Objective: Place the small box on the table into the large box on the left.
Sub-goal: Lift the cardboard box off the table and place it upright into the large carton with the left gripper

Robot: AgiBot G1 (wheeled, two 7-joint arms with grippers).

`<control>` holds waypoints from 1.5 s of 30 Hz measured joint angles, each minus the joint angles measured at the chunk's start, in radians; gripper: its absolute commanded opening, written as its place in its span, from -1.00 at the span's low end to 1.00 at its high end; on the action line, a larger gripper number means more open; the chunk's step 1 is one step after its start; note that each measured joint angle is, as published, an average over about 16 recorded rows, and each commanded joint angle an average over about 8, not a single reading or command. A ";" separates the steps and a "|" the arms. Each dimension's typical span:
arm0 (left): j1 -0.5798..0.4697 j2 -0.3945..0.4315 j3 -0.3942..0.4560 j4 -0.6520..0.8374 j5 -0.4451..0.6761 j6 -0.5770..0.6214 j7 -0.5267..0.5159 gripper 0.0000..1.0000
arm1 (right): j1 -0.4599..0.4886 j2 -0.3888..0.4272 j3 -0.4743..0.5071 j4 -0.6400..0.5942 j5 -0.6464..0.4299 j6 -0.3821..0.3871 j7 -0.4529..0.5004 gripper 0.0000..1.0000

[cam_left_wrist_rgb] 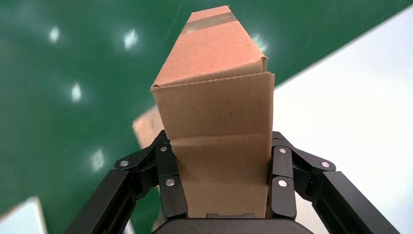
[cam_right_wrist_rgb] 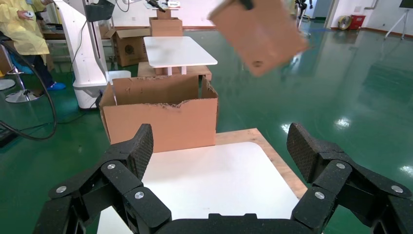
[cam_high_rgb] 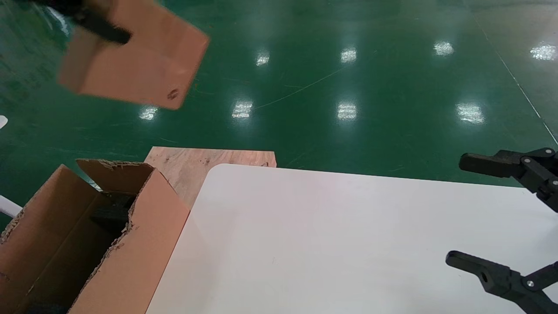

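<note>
- The left end effector (cam_left_wrist_rgb: 221,183) is clamped on the small plain brown cardboard box (cam_left_wrist_rgb: 219,117), with one black finger (cam_left_wrist_rgb: 170,183) pressed to each side of it.
- In the left wrist view the small box reaches away from the fingers, and a strip of tape crosses its far end.
- In the head view the small box (cam_high_rgb: 135,59) is held high in the air, tilted, over the glossy green floor (cam_high_rgb: 348,78). It touches neither the desk nor the carton.
- The small box is beyond and above the big brown corrugated cardboard carton (cam_high_rgb: 144,244), well apart from it.
- The carton stands just beside the left edge of the wide white desk (cam_high_rgb: 348,244). Its flaps are up, its edges are ragged and torn, and its inside is dark.
- A light wooden board (cam_high_rgb: 192,168) shows beyond the carton, at the rounded far corner of the desk.
- The right end effector (cam_high_rgb: 453,211) hangs over the right side of the desk with its two black fingers (cam_high_rgb: 484,165) spread wide apart, gripping nothing.
- The right wrist view looks between those spread fingers (cam_right_wrist_rgb: 129,156) across the desk (cam_right_wrist_rgb: 214,180) to the carton (cam_right_wrist_rgb: 160,122), with the small box (cam_right_wrist_rgb: 258,31) up in the air beyond it.
- Further back in that view stand a second white table (cam_right_wrist_rgb: 178,51), more cardboard boxes (cam_right_wrist_rgb: 129,46) and a person in yellow (cam_right_wrist_rgb: 24,34).
</note>
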 measured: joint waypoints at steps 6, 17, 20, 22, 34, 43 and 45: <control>-0.038 -0.043 0.088 0.036 0.034 0.062 0.014 -1.00 | 0.000 0.000 0.000 0.000 0.000 0.000 0.000 1.00; -0.022 -0.097 0.286 0.049 -0.023 0.070 -0.096 -1.00 | 0.000 0.000 0.000 0.000 0.000 0.000 0.000 1.00; -0.018 -0.102 0.322 0.057 -0.053 0.067 -0.112 -1.00 | 0.000 0.000 0.000 0.000 0.000 0.000 0.000 1.00; -0.023 -0.105 0.340 0.067 -0.071 0.066 -0.111 -1.00 | 0.000 0.000 0.000 0.000 0.000 0.000 0.000 1.00; -0.096 -0.125 0.447 0.154 -0.152 0.074 -0.018 -1.00 | 0.000 0.000 0.000 0.000 0.000 0.000 0.000 1.00; -0.108 -0.138 0.578 0.126 -0.233 0.072 0.001 -1.00 | 0.000 0.000 0.000 0.000 0.000 0.000 0.000 1.00; -0.103 -0.139 0.606 0.111 -0.251 0.069 -0.004 -1.00 | 0.000 0.000 0.000 0.000 0.000 0.000 0.000 1.00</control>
